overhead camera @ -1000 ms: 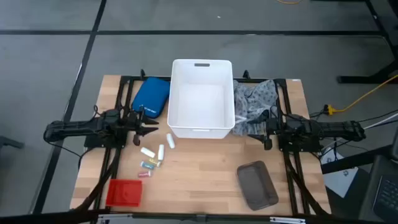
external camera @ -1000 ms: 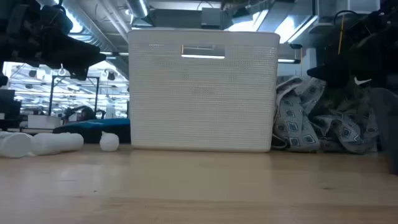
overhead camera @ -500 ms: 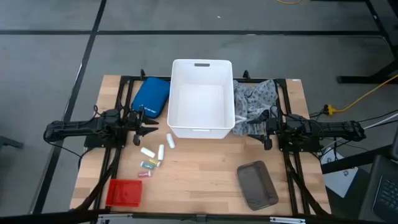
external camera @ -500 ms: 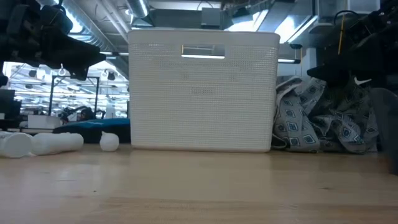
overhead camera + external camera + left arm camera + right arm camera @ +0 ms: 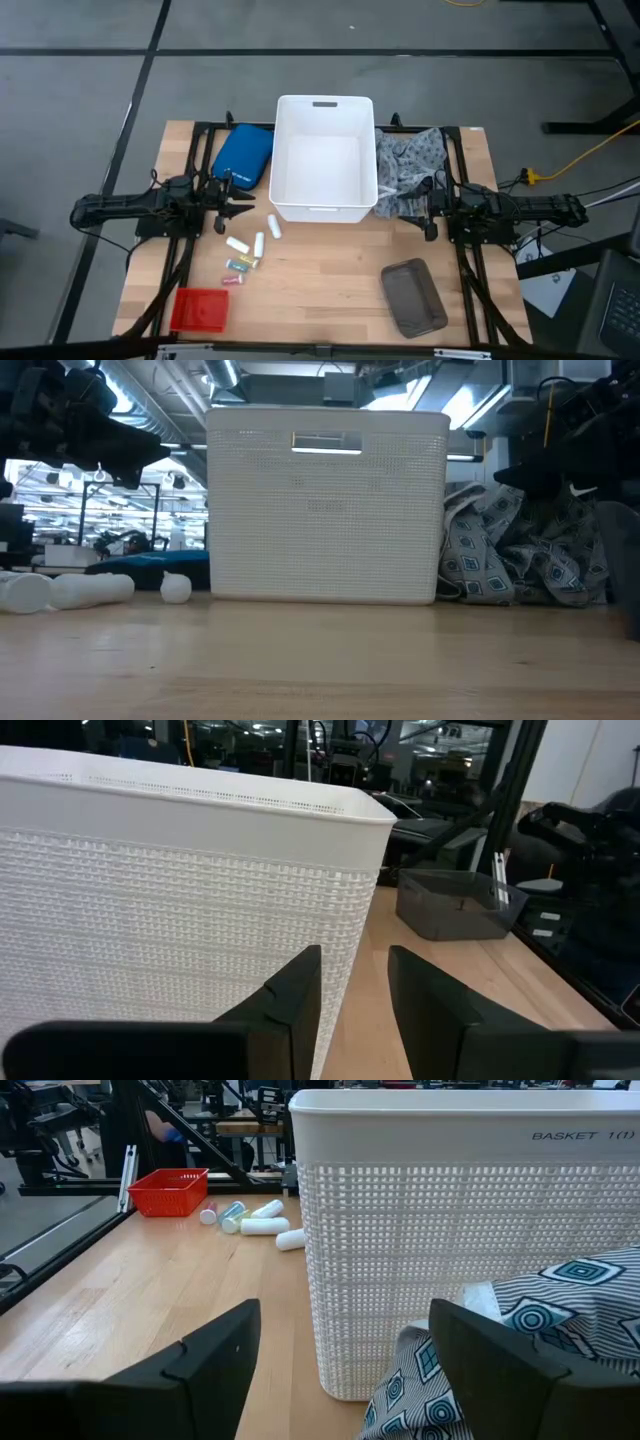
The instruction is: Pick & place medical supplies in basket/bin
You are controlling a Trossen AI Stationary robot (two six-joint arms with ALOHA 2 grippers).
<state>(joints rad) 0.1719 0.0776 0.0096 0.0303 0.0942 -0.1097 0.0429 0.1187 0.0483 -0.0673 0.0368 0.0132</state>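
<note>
Right now the big white basket [image 5: 323, 156] stands at the back middle of the table, between my two hands. My left gripper [image 5: 238, 203] is a little open, near the small white rolls [image 5: 250, 240]. My right gripper [image 5: 428, 207] is wide open beside the grey patterned cloth [image 5: 408, 170], which touches the basket.

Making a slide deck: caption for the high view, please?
Both claws idle beside an empty white tub; rolls and patterned cloth await on the table.

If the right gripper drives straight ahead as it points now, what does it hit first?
Probably the patterned cloth, which lies just ahead of the open right gripper; right behind it stands the white basket.
</note>
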